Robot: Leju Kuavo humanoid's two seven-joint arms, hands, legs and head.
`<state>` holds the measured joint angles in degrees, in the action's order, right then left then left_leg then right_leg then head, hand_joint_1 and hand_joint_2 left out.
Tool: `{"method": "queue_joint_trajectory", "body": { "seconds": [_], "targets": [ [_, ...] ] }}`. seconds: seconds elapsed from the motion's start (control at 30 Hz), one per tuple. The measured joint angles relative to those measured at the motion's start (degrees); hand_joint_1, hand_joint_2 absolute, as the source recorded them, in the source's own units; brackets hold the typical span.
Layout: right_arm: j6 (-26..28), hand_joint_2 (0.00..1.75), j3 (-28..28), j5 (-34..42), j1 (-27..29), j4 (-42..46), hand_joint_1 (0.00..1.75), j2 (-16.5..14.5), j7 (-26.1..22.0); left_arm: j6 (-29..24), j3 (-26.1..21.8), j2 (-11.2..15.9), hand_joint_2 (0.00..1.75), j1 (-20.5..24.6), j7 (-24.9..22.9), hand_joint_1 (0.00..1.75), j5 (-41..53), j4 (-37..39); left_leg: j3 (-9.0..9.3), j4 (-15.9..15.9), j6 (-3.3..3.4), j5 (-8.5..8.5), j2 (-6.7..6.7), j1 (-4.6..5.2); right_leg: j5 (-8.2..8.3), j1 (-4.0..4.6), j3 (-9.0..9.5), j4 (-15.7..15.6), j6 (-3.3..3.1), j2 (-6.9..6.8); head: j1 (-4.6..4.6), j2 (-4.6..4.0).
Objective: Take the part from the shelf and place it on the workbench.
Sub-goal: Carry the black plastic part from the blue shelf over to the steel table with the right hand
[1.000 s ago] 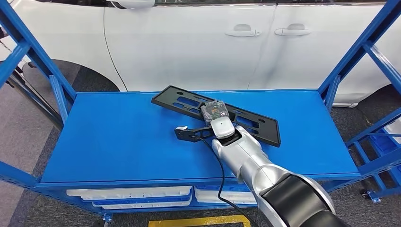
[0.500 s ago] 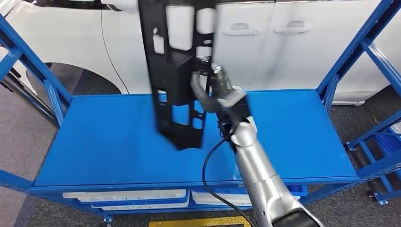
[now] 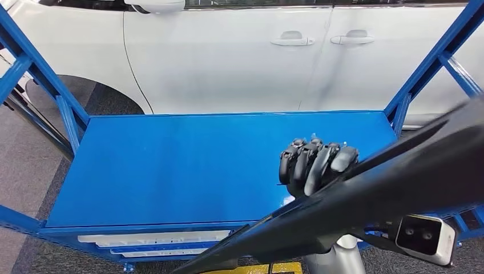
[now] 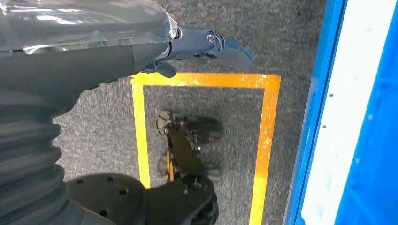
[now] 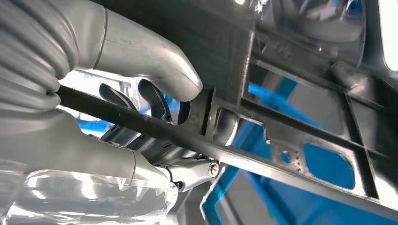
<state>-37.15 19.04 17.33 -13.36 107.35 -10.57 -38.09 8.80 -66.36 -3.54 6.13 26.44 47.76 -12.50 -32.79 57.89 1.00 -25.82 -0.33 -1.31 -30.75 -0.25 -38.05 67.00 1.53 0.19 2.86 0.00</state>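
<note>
The long black plastic part [image 3: 399, 182] is off the blue shelf [image 3: 171, 165] and slants across the lower right of the head view, close to the camera. My right hand [image 3: 315, 162] grips it, dark fingers curled over its upper edge. In the right wrist view the grey thumb [image 5: 155, 61] presses on one side of the part [image 5: 300, 131] and the dark fingers [image 5: 157, 101] wrap a rib from the other side. My left hand [image 4: 206, 44] hangs over the floor, fingers extended and holding nothing.
A white car [image 3: 240, 51] stands right behind the shelf. Blue uprights [image 3: 428, 63] frame the shelf at both ends. White trays [image 3: 154, 237] lie on the level below. Yellow tape [image 4: 267, 136] marks the grey floor beside the shelf edge.
The part lay flat on the shelf, was swung upright by my right hand, and now slants low and close to the camera at the right. The shelf top is left bare.
</note>
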Motion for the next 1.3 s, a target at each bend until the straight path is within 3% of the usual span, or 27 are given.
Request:
{"method": "queue_joint_trajectory", "body": {
  "seconds": [0.07,0.1,0.13,0.2,0.27,0.4,0.43,0.5,0.57,0.6,0.63,0.73,0.77,0.8,0.9,0.93,0.97,1.03,1.07,1.1,1.13,1.17,1.23,1.3],
  "targets": [
    [0.1,1.75,1.5,-0.3,1.1,0.8,1.75,0.6,0.0,-0.4,-0.2,0.1,1.75,-0.1,0.0,0.0,0.1,0.0,-0.11,0.1,0.11,0.13,0.08,0.04,-2.81,-0.26,-3.22,7.1,0.41,-0.02,0.0,0.0],
    [0.3,1.75,2.1,-0.5,1.5,1.1,1.75,0.8,0.0,-0.6,-0.3,0.2,1.75,-0.1,0.0,0.0,0.2,0.0,-0.16,0.2,0.12,0.18,0.09,0.04,-2.77,-0.38,-3.59,8.1,0.49,-0.02,0.0,0.0],
    [0.6,1.75,2.7,-0.7,1.8,1.3,1.75,1.1,0.0,-0.7,-0.3,0.2,1.75,-0.2,-0.1,0.0,0.3,0.0,-0.19,0.3,0.11,0.23,0.08,0.04,-1.69,-0.47,-2.77,6.7,0.48,-0.03,0.0,-0.01],
    [1.7,1.75,3.8,-1.2,1.9,1.8,1.75,1.5,0.0,-1.0,-0.3,0.3,1.75,-0.2,-0.3,0.0,0.5,0.0,-0.23,0.4,-0.02,0.23,0.0,0.05,1.83,-0.54,1.41,-1.1,0.17,-0.03,0.0,-0.01],
    [3.2,1.75,4.8,-1.8,1.8,2.0,1.75,1.8,0.1,-1.2,-0.3,0.3,1.75,-0.2,-0.6,0.0,0.9,0.0,-0.4,0.6,-0.54,0.34,-0.09,0.22,4.01,-0.3,4.4,-7.2,-0.41,0.03,0.01,0.0],
    [8.1,1.75,7.2,-2.6,1.2,2.2,1.75,2.9,0.1,-1.5,-0.3,0.4,1.75,-0.1,-1.2,0.0,1.5,0.0,-0.85,0.6,-2.01,0.45,-0.09,0.26,5.22,-0.12,4.31,-8.8,-1.84,0.02,0.01,-0.01],
    [9.3,1.75,7.8,-2.7,1.0,2.2,1.75,3.2,0.1,-1.5,-0.3,0.4,1.75,-0.1,-1.3,0.0,1.6,0.0,-1.29,1.6,-2.26,-0.67,-0.07,0.21,5.67,-0.23,4.12,-9.1,-2.34,-0.1,0.01,-0.01],
    [11.6,1.75,9.0,-3.1,0.5,2.1,1.75,3.9,0.0,-1.6,-0.3,0.4,1.75,-0.2,-1.6,0.0,1.8,0.0,-3.24,7.0,-2.56,-5.02,-0.01,0.11,6.54,-0.25,3.43,-9.5,-3.04,-0.32,0.02,0.0],
    [13.8,1.75,10.1,-3.8,0.3,1.9,1.75,4.5,0.0,-1.8,-0.3,0.4,1.75,-0.2,-1.9,0.0,2.2,0.0,-5.37,14.1,-2.75,-9.17,0.0,0.11,7.28,0.0,2.43,-9.5,-3.27,-0.46,0.02,-0.01],
    [14.7,1.75,10.5,-4.1,0.2,1.7,1.75,4.9,0.0,-1.9,-0.3,0.5,1.75,-0.2,-2.1,0.0,2.3,0.0,-5.46,15.7,-2.78,-9.91,0.0,0.11,7.69,0.11,1.88,-9.4,-3.29,-0.5,0.02,-0.01],
    [15.4,1.75,10.9,-4.3,0.1,1.5,1.75,5.2,0.0,-2.0,-0.3,0.5,1.75,-0.2,-2.2,0.0,2.5,0.0,-4.44,15.1,-2.75,-9.57,0.0,0.12,8.11,0.19,1.33,-9.4,-3.25,-0.5,0.02,-0.01],
    [16.4,1.75,12.0,-4.4,-0.4,1.1,1.75,5.7,0.1,-2.3,-0.3,0.5,1.75,0.0,-2.6,0.0,2.7,0.0,3.33,3.6,-2.16,-5.84,0.0,0.26,9.3,0.37,-0.01,-9.0,-2.76,-0.45,0.02,0.0],
    [16.6,1.75,12.3,-4.4,-0.6,1.1,1.75,5.8,0.1,-2.3,-0.2,0.5,1.75,0.1,-2.8,0.0,2.7,0.0,5.05,0.6,-1.86,-5.07,-0.03,0.41,9.67,0.41,-0.25,-8.9,-2.46,-0.46,0.02,0.0],
    [16.8,1.75,12.5,-4.4,-0.8,1.1,1.75,5.8,0.1,-2.4,-0.2,0.5,1.75,0.2,-2.9,0.0,2.8,0.0,5.71,-0.8,-1.55,-4.76,-0.07,0.6,10.04,0.43,-0.36,-8.9,-2.15,-0.47,0.01,0.0],
    [17.1,1.75,12.8,-4.6,-1.0,0.9,1.75,6.0,0.2,-2.3,-0.2,0.4,1.75,0.0,-3.3,0.0,3.2,0.0,5.04,-1.0,-0.61,-3.47,0.0,0.74,11.04,0.29,-0.53,-9.2,-1.16,-0.37,0.01,0.0],
    [17.0,1.75,12.9,-4.9,-0.9,0.8,1.75,6.0,0.1,-2.3,-0.2,0.4,1.75,0.0,-3.4,0.0,3.3,0.0,4.6,-1.1,-0.22,-2.78,0.14,0.61,10.13,0.23,-0.93,-8.6,-0.86,-0.29,0.01,-0.01],
    [16.7,1.75,12.9,-5.2,-0.7,0.7,1.75,6.1,0.1,-2.3,-0.2,0.4,1.75,0.1,-3.6,0.0,3.4,0.0,3.98,-1.3,0.12,-1.99,0.29,0.45,8.1,0.15,-1.66,-6.9,-0.56,-0.21,0.01,-0.01],
    [16.1,1.75,12.8,-6.0,-0.3,0.5,1.75,6.3,0.1,-2.1,0.0,0.3,1.75,0.1,-4.0,0.0,3.7,0.0,2.44,-1.4,0.52,-0.65,0.49,0.37,1.99,-0.16,-3.69,-0.1,0.02,-0.18,0.0,-0.01],
    [15.9,1.75,12.8,-6.3,-0.1,0.3,1.75,6.3,0.1,-2.0,0.0,0.3,1.75,0.1,-4.3,0.0,3.7,0.0,1.63,-1.3,0.51,-0.06,0.54,0.38,-0.3,-0.31,-4.48,3.9,0.28,-0.18,0.0,-0.01],
    [15.7,1.75,12.7,-6.5,0.2,0.2,1.75,6.4,0.1,-2.0,0.1,0.3,1.75,0.0,-4.5,0.0,3.8,0.0,0.84,-1.2,0.45,0.49,0.58,0.39,-1.29,-0.43,-4.7,6.9,0.47,-0.19,0.0,-0.01],
    [15.5,1.75,12.6,-6.7,0.4,0.1,1.75,6.5,0.1,-1.9,0.2,0.3,1.75,0.0,-4.8,0.0,3.8,0.0,0.04,-1.1,0.34,1.01,0.61,0.38,-0.98,-0.53,-3.94,8.0,0.59,-0.19,0.0,-0.01],
    [15.3,1.75,12.4,-6.8,0.6,0.0,1.75,6.5,0.1,-1.9,0.2,0.3,1.75,0.0,-5.0,0.0,3.8,0.0,-0.72,-1.0,0.21,1.49,0.62,0.38,0.17,-0.61,-2.13,6.9,0.6,-0.19,0.0,0.0],
    [14.9,1.75,11.9,-7.1,0.7,-0.1,1.75,6.5,0.1,-1.8,0.2,0.1,1.75,-0.1,-5.5,0.0,3.7,0.0,-1.94,-0.6,-0.19,2.28,0.6,0.42,1.93,-0.62,4.29,-0.8,0.26,-0.18,0.0,0.0],
    [14.6,1.75,11.4,-7.3,0.9,-0.1,1.75,6.6,0.1,-1.8,0.2,-0.1,1.75,-0.1,-5.9,0.0,3.4,0.0,-2.48,-0.3,-0.77,2.98,0.51,0.53,1.48,-0.33,9.34,-8.1,-0.38,-0.13,0.02,0.0]
  ]
}}
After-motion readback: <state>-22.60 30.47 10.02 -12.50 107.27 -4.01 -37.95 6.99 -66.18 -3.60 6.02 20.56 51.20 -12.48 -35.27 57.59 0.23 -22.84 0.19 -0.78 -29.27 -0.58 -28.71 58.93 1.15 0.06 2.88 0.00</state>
